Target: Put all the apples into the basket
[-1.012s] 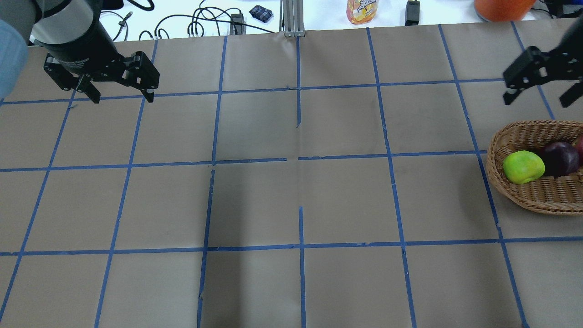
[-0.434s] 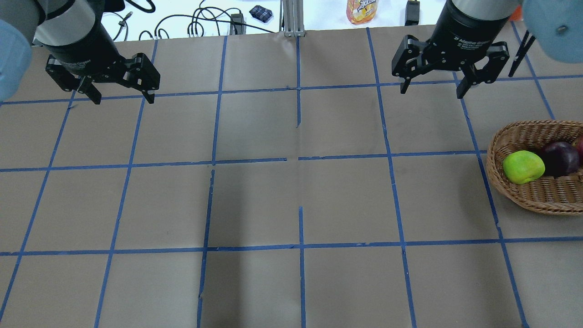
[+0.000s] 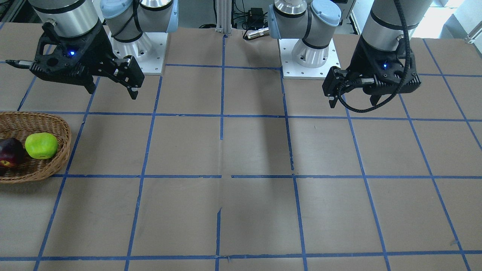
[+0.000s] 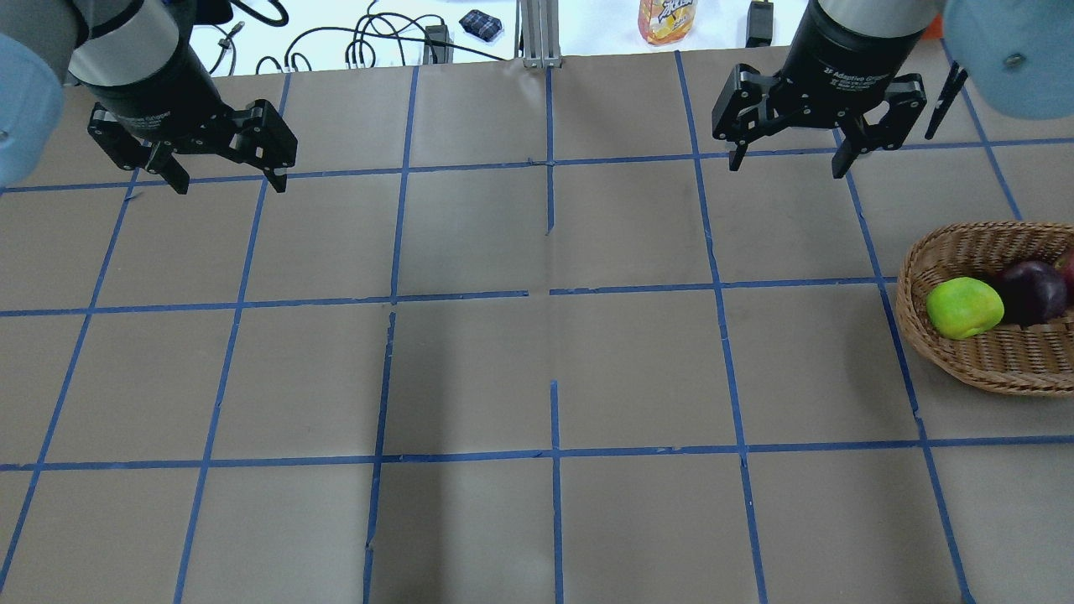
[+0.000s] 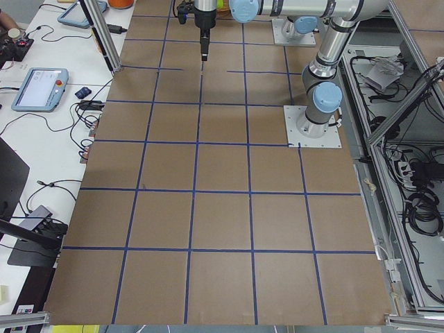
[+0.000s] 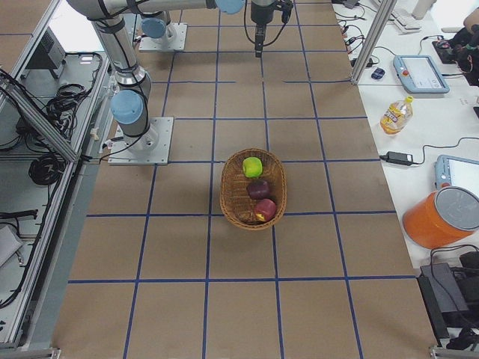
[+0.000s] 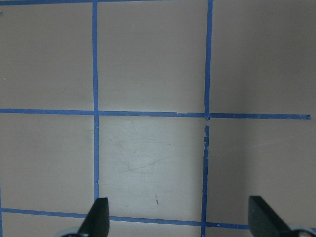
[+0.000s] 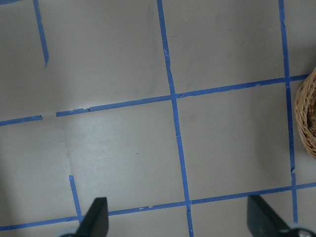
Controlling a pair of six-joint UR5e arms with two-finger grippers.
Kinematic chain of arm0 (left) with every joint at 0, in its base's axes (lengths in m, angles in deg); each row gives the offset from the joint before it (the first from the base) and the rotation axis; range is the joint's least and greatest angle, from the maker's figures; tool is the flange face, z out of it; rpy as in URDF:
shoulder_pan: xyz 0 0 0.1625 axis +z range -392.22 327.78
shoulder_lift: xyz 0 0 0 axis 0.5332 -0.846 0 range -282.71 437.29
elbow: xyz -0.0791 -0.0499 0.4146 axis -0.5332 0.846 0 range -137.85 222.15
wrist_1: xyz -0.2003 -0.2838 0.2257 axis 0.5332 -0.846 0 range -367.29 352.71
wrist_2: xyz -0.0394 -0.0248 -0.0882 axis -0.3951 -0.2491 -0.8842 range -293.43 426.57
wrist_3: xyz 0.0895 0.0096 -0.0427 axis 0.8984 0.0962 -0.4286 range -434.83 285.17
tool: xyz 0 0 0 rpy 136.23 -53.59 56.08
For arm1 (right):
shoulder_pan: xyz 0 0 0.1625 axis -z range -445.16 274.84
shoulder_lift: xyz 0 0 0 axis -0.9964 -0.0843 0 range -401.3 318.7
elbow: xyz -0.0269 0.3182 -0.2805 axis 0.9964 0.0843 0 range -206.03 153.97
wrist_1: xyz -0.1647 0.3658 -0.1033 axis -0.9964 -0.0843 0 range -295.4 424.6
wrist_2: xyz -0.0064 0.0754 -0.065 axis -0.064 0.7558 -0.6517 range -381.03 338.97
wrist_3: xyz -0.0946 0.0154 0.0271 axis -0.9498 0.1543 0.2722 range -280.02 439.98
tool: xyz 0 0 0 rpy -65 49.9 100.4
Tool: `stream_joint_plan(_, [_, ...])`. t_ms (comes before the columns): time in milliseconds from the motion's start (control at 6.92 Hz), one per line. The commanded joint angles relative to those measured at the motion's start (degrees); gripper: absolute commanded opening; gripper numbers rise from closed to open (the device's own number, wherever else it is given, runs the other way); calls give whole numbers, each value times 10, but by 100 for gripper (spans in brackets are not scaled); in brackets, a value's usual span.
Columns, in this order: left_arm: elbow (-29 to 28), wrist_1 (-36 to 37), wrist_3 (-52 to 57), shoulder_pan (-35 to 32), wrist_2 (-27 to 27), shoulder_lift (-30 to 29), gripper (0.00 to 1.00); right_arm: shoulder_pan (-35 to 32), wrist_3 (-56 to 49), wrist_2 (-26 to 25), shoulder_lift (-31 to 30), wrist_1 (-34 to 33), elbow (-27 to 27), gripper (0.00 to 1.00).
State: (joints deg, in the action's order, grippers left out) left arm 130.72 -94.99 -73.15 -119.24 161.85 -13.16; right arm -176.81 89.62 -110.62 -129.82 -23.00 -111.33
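The wicker basket (image 4: 990, 373) sits on the table's right part. It holds the green apple (image 4: 965, 308), the maroon apple (image 4: 1030, 292) and the red apple (image 4: 1067, 267), which is cut off by the frame. The exterior right view shows all three in the basket (image 6: 232, 196): green (image 6: 253, 167), maroon (image 6: 259, 188), red (image 6: 266, 210). My right gripper (image 4: 787, 165) is open and empty, high over the far row, left of and beyond the basket. My left gripper (image 4: 228, 183) is open and empty over the far left. Both wrist views show bare table between the fingertips (image 7: 98, 219) (image 8: 98, 217).
A yellow drink bottle (image 4: 667, 21), cables and an aluminium post (image 4: 537, 33) lie beyond the table's far edge. An orange bucket (image 6: 441, 217) stands on the side bench. The brown paper surface carries a blue tape grid. The arm bases (image 3: 307, 56) stand on the robot's side.
My right gripper has swung from above the basket on the right leftward to the far row, still open and empty. The left gripper and the apples have hardly moved.
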Motion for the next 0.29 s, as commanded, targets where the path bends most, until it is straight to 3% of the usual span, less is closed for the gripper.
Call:
stream_joint_plan(0, [0, 0, -1, 0, 1, -1, 100, 0, -1, -1, -1, 0, -3, 100])
stream_joint_plan(145, [0, 0, -1, 0, 1, -1, 100, 0, -1, -1, -1, 0, -3, 100])
